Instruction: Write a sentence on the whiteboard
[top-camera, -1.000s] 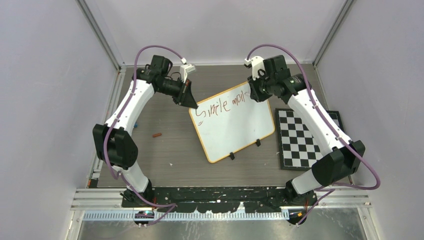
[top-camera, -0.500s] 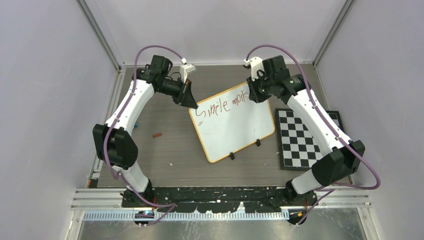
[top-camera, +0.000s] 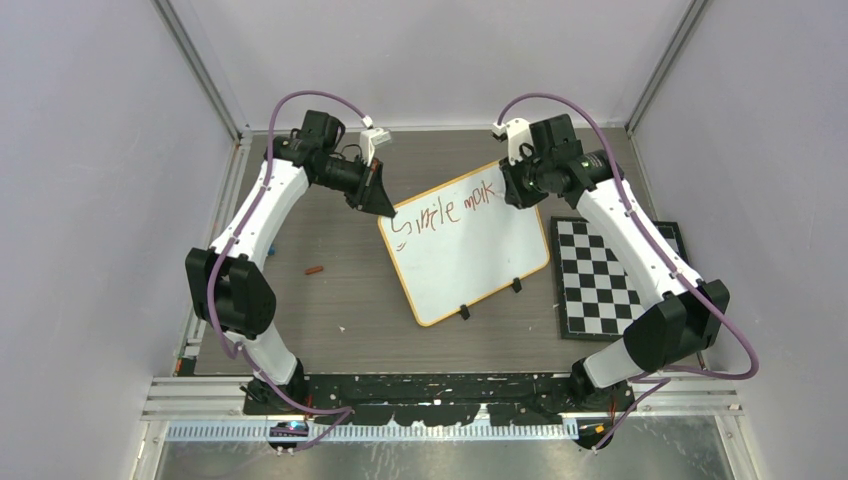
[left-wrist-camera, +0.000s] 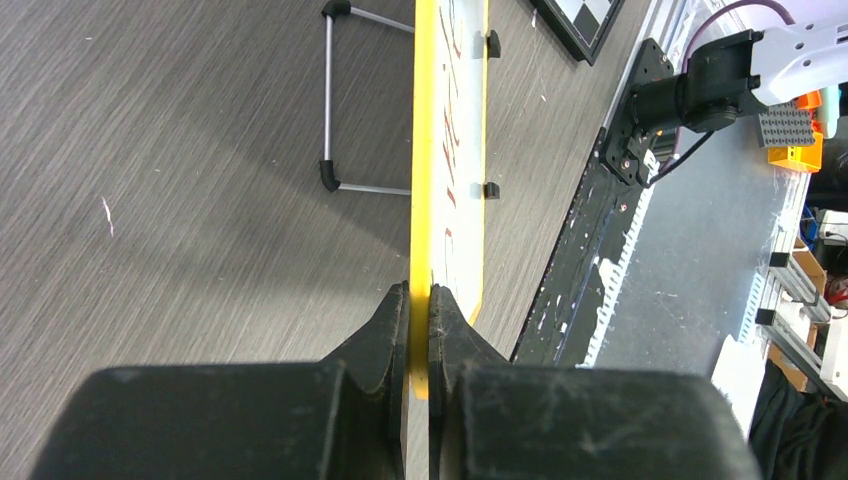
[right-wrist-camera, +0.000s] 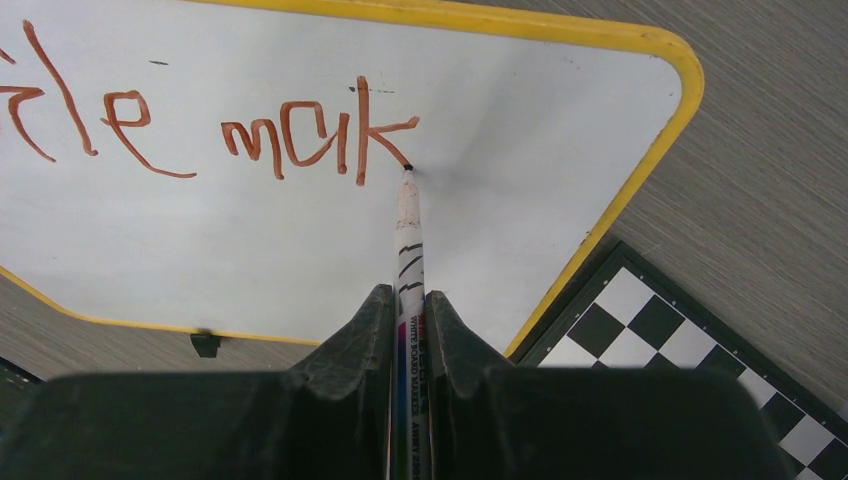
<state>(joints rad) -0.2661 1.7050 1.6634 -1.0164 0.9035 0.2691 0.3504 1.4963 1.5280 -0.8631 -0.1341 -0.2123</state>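
Note:
The whiteboard (top-camera: 470, 265) stands tilted on the table, with a yellow rim and two black feet. My left gripper (top-camera: 386, 209) is shut on its far-left corner; the left wrist view shows the jaws (left-wrist-camera: 420, 296) pinching the yellow rim (left-wrist-camera: 423, 150) edge-on. My right gripper (top-camera: 513, 190) is shut on a white marker (right-wrist-camera: 408, 230), whose tip touches the whiteboard (right-wrist-camera: 250, 240) just right of the last letter. The sentence (top-camera: 447, 208) is in red-brown ink and reads "Smile mak"; in the right wrist view only "le mak" (right-wrist-camera: 310, 135) shows.
A black-and-white checkered mat (top-camera: 605, 275) lies right of the board, its corner (right-wrist-camera: 700, 340) close under my right gripper. A small red-brown cap (top-camera: 315, 269) lies on the table to the left. Grey stand legs (left-wrist-camera: 328, 100) prop the board from behind. Walls close in on the left, right and back.
My right gripper has moved a little to the right along the top line, and the letter "k" now stands after "ma". The left arm and the board have not moved.

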